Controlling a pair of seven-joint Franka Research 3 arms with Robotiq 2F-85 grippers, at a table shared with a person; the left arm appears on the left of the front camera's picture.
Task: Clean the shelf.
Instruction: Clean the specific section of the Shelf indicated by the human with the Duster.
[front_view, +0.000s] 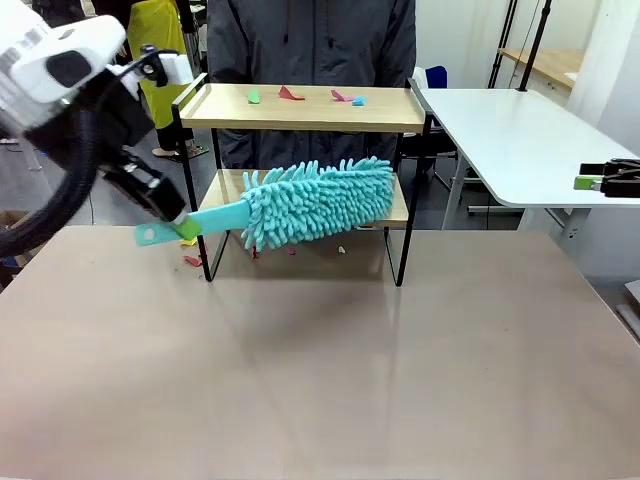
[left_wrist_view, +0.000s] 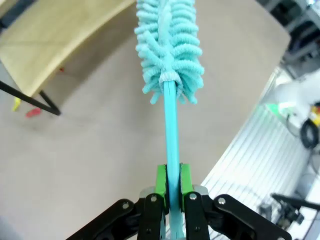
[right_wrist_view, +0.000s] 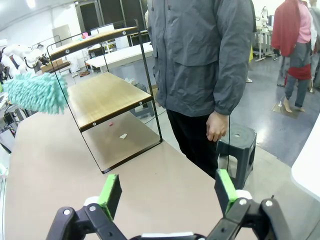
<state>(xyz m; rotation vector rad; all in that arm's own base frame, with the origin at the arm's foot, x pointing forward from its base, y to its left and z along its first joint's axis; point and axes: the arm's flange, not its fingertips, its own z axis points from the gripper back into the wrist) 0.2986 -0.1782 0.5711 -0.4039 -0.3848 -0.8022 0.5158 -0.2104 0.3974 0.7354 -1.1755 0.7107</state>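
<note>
left fingers (left_wrist_view: 160, 181) clamp duster (front_view: 320, 202) handle, head before shelf (front_view: 300, 108)

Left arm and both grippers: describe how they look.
The left arm has white shells, black joints and a thick black hose. The left gripper and right gripper are black bolted linkages, each with two fingers faced in green pads.
</note>
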